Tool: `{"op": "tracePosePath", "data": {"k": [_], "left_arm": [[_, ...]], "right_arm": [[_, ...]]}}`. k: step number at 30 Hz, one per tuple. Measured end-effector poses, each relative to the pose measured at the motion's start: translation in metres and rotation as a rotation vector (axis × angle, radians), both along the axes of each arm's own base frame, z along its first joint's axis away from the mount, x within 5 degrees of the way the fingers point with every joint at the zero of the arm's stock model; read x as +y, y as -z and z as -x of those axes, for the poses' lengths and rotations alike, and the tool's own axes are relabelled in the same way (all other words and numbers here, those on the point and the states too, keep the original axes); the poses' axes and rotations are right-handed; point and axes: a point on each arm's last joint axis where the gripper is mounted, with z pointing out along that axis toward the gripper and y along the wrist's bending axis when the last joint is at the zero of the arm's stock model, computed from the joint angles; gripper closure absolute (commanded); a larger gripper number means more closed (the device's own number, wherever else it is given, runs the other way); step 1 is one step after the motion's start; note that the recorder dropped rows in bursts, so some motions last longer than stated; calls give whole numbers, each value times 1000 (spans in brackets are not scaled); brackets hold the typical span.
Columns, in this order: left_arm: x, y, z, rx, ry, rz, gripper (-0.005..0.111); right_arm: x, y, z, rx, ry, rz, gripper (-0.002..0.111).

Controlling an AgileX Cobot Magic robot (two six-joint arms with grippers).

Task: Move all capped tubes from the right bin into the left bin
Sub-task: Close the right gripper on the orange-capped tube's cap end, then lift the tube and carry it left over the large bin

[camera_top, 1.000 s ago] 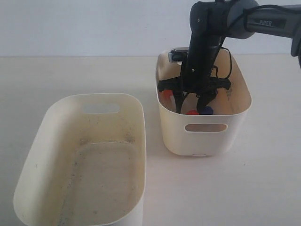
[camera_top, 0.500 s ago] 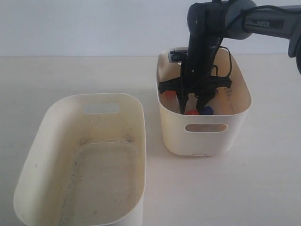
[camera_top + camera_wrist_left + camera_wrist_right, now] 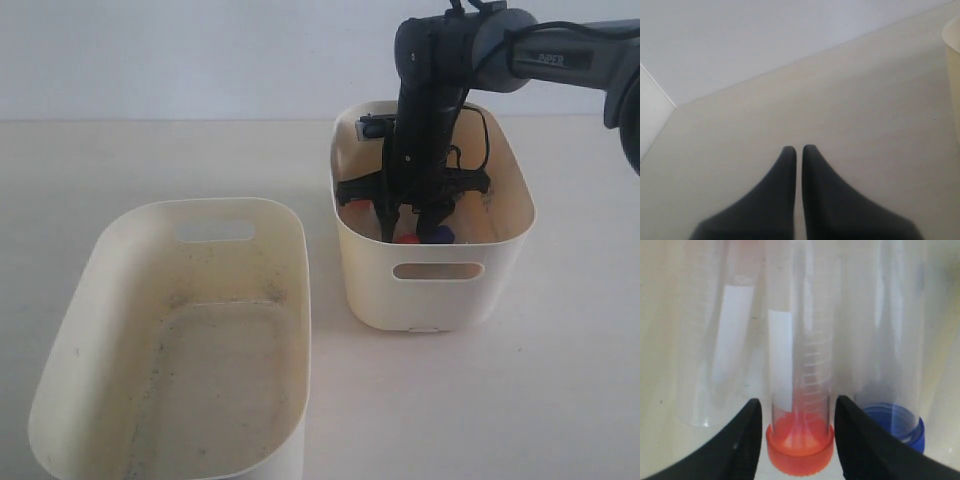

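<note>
The right claw (image 3: 410, 212) has gone a little lower into the tall cream plastic tub with the oval handle slot (image 3: 440, 300) than it was one second ago, and the arm has leaned slightly toward the left of the exterior view. I think this means the descent is almost finished and the grasp is the step that comes next.

In the right wrist view the right claw (image 3: 799, 412) is released. Its two black fingers (image 3: 747, 440) stand on both sides of a clear plastic tube with an orange screw cap (image 3: 800, 390), near the cap end, but they do not press it yet. So no tube has been moved until now, in my judgement.

This tall tub holds the tubes, which lie side by side on its floor. Just beside the orange-capped one there is a clear tube with a dark blue cap (image 3: 892, 390), and on the other side a third clear tube with a white label strip (image 3: 725, 340), whose cap I cannot see. In the exterior view a further orange spot shows behind the arm. I cannot find a fourth tube with certainty.

The wide cream plastic tub with dark specks on its floor (image 3: 270, 260) stands apart on the pale counter (image 3: 150, 160) and has no tube inside.

The left claw (image 3: 799, 150) is clenched with nothing between the fingers, and it hangs over the bare counter.
</note>
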Motion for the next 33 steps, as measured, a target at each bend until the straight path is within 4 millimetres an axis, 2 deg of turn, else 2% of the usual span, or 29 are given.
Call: {"op": "tracePosePath", "data": {"k": [6,14,17,20,24,28,33], "left_arm": [[0,0,0,0,0,0,102],[0,0,0,0,0,0,102],[0,0,0,0,0,0,102],[0,0,0,0,0,0,102],[0,0,0,0,0,0,102],[0,0,0,0,0,0,102],[0,0,0,0,0,0,102]], "right_arm": [[-4,0,-1,-7,-15,39,107],[-5,0,-1,-10,-17,53,108],[-5,-7,0,-28,-17,48,108],[-6,-28,2,-70,-17,35,108],[-9,-72,8,-163,-13,10,108],[-10,-116,19,-245,-17,-47,108],[-3,-156,37,-307,-48,-161,108]]}}
